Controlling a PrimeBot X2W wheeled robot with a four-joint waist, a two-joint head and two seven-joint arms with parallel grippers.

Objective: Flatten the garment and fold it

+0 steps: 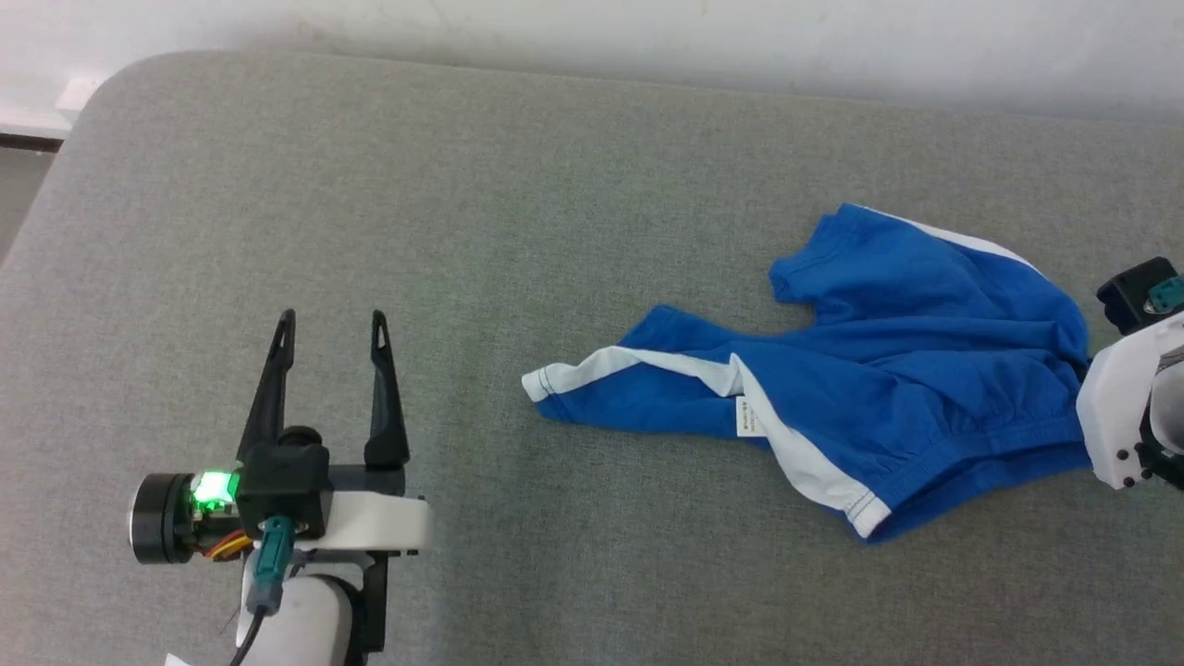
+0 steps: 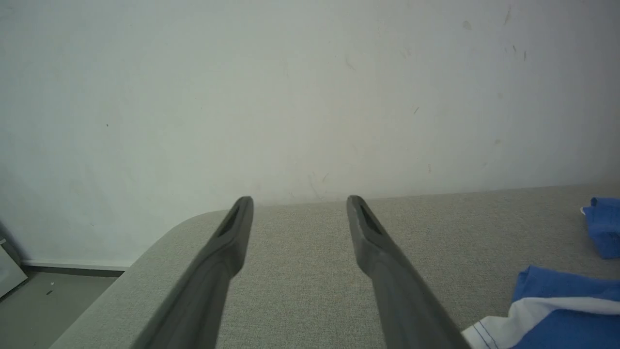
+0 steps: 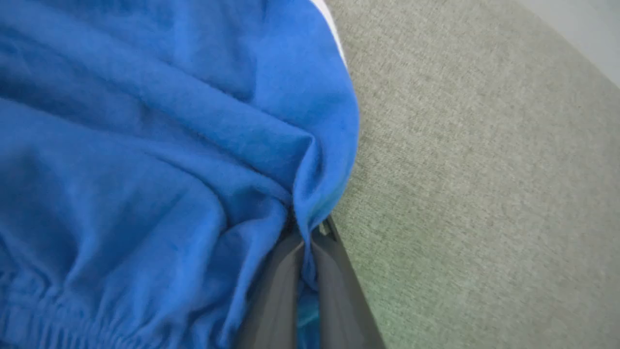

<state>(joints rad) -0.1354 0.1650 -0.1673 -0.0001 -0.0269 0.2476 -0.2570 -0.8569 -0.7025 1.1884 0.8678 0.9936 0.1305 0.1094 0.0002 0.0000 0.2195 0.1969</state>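
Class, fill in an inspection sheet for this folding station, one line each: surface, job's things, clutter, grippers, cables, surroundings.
Surface: grey fabric table top with a rounded far-left corner.
Job's things: garment, blue with white trim, lying crumpled on the right side, not yet flattened; small label showing.
Clutter: nothing seen.
Grippers: left gripper, jaws open, apart from the garment; right gripper, jaws shut on the garment's edge.
Cables: cable with a teal plug at the left wrist.
Surroundings: pale wall behind the table; floor beyond the rounded corner.
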